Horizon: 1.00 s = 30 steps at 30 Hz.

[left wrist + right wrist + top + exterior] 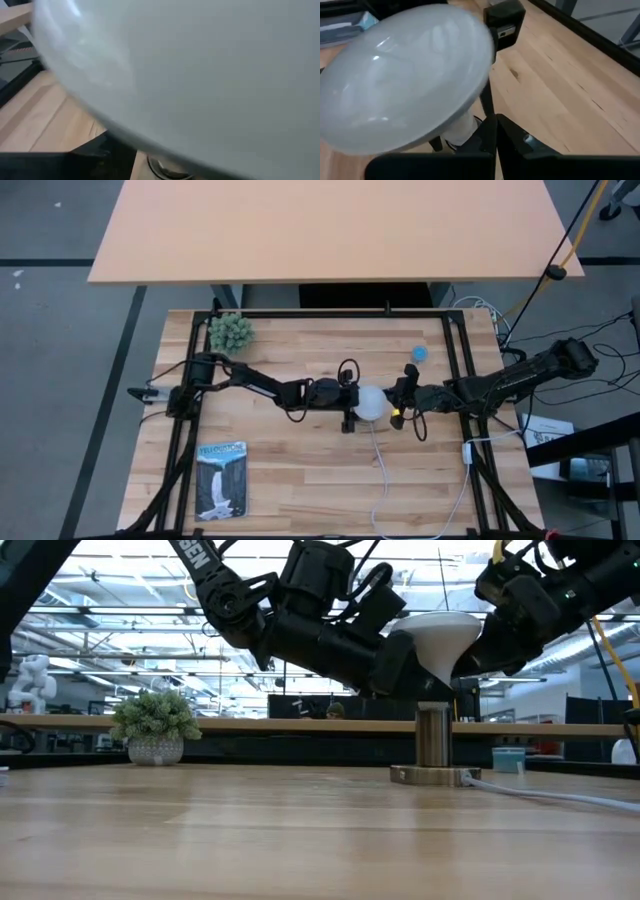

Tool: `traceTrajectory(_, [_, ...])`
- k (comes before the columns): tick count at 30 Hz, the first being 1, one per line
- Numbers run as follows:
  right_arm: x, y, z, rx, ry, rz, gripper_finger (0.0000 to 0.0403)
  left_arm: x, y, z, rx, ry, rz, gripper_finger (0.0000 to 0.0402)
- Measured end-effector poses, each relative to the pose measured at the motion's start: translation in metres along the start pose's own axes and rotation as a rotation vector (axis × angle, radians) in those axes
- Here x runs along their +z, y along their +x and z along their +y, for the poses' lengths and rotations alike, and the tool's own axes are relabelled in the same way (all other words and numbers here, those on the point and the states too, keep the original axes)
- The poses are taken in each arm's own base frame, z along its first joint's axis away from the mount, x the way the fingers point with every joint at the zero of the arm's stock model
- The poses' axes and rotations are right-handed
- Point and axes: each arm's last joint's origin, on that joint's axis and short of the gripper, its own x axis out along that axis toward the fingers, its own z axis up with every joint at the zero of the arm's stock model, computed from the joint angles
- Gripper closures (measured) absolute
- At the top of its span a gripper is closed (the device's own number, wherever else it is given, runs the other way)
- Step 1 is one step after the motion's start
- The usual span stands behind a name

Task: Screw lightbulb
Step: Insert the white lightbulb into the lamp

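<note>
The white lightbulb (372, 403) stands upright at the table's middle, dome up. Its narrow end points down just above the metal socket (433, 735). The socket's base (430, 776) rests on the table. My left gripper (352, 402) reaches in from the table's left and is shut on the bulb, which fills the left wrist view (200, 75). My right gripper (398, 402) is close against the bulb's right side, and its fingers are shut together in the right wrist view (496, 131). My left gripper holds the bulb by its tapering cone (415, 660), below the dome, coming from the table's left and slanting down. One finger (490, 107) shows beside the neck; the dome hides the other. The bulb is upright over the socket, and I cannot tell whether its base touches it. My right gripper is beside the dome's right edge (478, 640); I cannot tell whether it touches it.
A white cord (380, 470) runs from the socket toward the near edge. A small potted plant (231, 332) stands at the far left, a small blue round object (420, 353) lies at the far right, and a booklet (221, 478) lies at the near left.
</note>
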Motion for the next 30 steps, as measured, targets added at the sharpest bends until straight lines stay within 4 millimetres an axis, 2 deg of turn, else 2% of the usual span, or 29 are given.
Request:
traceTrajectory(6, [0.000,0.000,0.000,0.002,0.025,0.000,0.0403,0.005,-0.003,0.001,0.000,-0.010,0.001,0.0170])
traceTrajectory(11, [0.000,0.000,0.000,-0.003,0.069,0.000,0.0403,0.018,-0.010,0.009,0.012,-0.080,-0.015,0.0170])
traceTrajectory(15, [0.000,0.000,0.000,-0.004,0.073,0.001,0.0403,0.016,-0.011,0.010,0.002,-0.096,0.008,0.0170])
traceTrajectory(23, [0.000,0.000,0.000,-0.003,0.069,0.004,0.0403,0.013,-0.011,0.007,-0.006,-0.092,0.042,0.0170])
traceTrajectory(30, [-0.001,0.000,0.001,0.031,0.048,0.018,0.0403,0.016,-0.011,-0.005,-0.028,-0.013,0.030,0.0170])
